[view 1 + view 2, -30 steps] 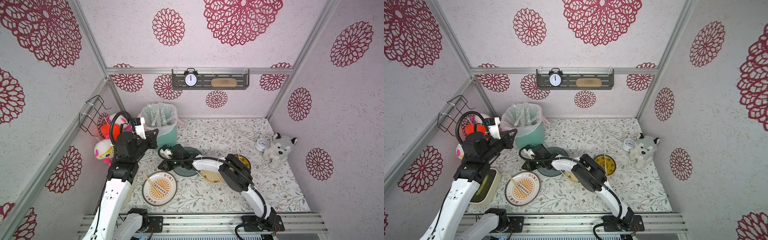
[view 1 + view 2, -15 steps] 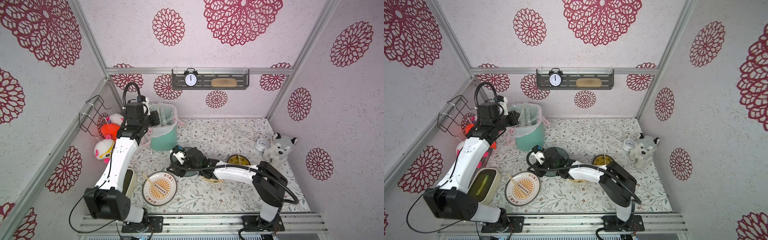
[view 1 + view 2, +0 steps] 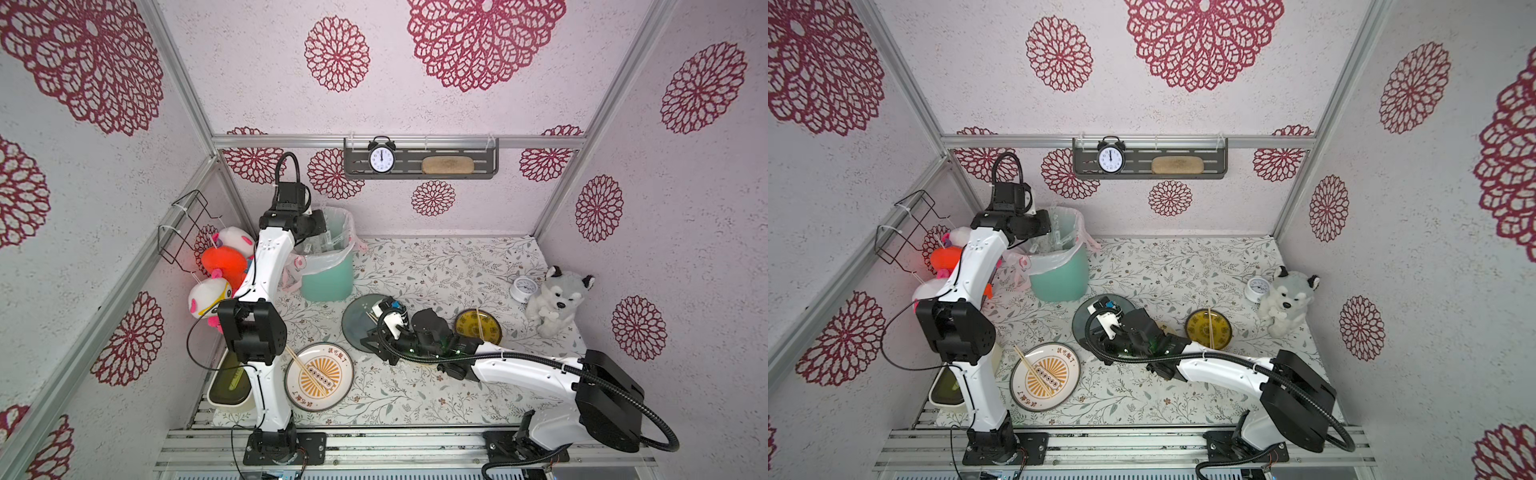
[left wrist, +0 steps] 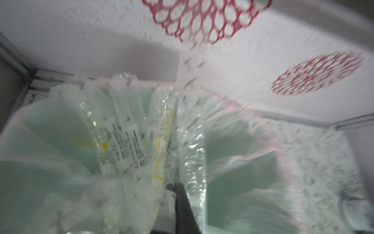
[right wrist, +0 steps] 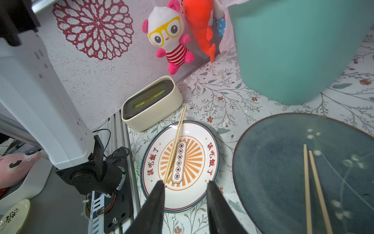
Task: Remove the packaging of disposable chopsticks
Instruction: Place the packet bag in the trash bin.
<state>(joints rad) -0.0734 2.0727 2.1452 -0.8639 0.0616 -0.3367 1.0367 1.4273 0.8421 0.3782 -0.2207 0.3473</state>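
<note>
Closest to me, a bare pair of disposable chopsticks (image 5: 174, 144) lies across the white plate (image 3: 299, 392). The right gripper (image 5: 185, 183) hangs well above the table near the rim of the dark plate (image 5: 273, 162), jaws spread with nothing between them. A second pair (image 5: 306, 182) rests on that dark plate, and a third pair (image 3: 481, 325) crosses the yellow plate (image 3: 465, 336). Farther back, the left gripper (image 3: 323, 227) reaches over the teal bin (image 3: 328, 278), where emptied sleeves of the packaging (image 4: 125, 145) stand inside the liner (image 3: 322, 261). I see only one dark finger (image 4: 182, 204), blurred, with a clear sleeve (image 4: 192, 158) right against it, so I cannot tell whether those jaws are parted or pinching. I judge this the discard step. I'd open wide, wait over the bin's middle until the clingy film drops free, then lift straight up so neither liner nor sleeves come along.
</note>
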